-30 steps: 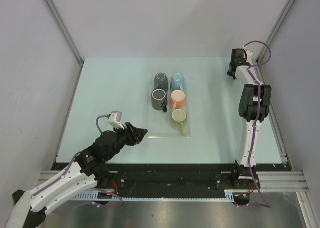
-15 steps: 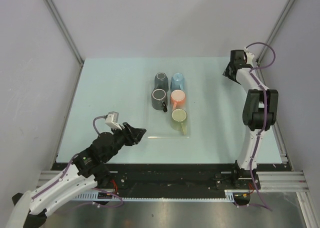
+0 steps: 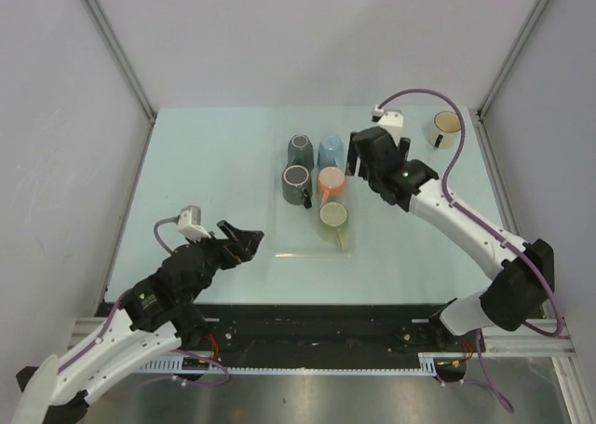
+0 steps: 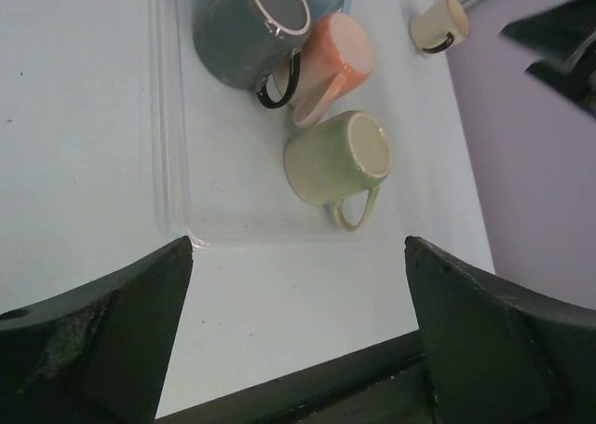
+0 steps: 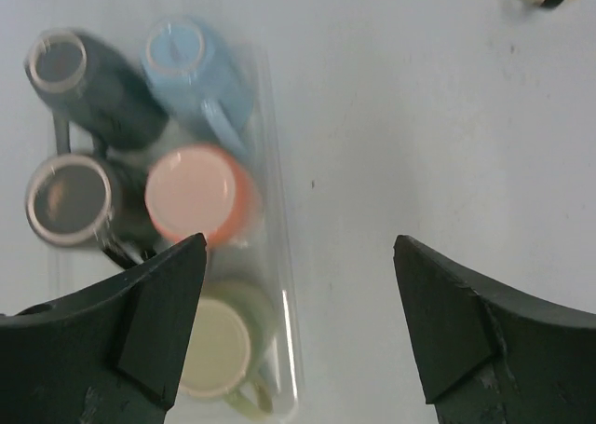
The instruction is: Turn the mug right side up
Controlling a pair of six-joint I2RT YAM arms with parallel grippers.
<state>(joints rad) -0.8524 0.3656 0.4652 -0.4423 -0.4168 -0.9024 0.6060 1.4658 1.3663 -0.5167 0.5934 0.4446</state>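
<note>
Five mugs stand on a clear tray (image 3: 279,253): two grey (image 3: 300,148) (image 3: 296,180), a blue (image 3: 331,150), an orange (image 3: 331,182) and a green mug (image 3: 333,217). A cream mug (image 3: 447,126) with a black handle stands mouth up at the back right. My right gripper (image 3: 365,163) is open and empty, above the tray's right edge beside the orange mug (image 5: 196,193) and green mug (image 5: 216,345). My left gripper (image 3: 253,240) is open and empty, near the tray's front left corner; the green mug (image 4: 335,158) lies ahead of it.
The tray's rim shows in the left wrist view (image 4: 168,116) and the right wrist view (image 5: 289,331). Grey walls with metal posts close the table on three sides. The black front rail runs along the near edge (image 3: 307,310).
My right arm has swung from the back right corner to above the tray's right side, and the cream mug now shows there. My left gripper has drawn back slightly to the left.
</note>
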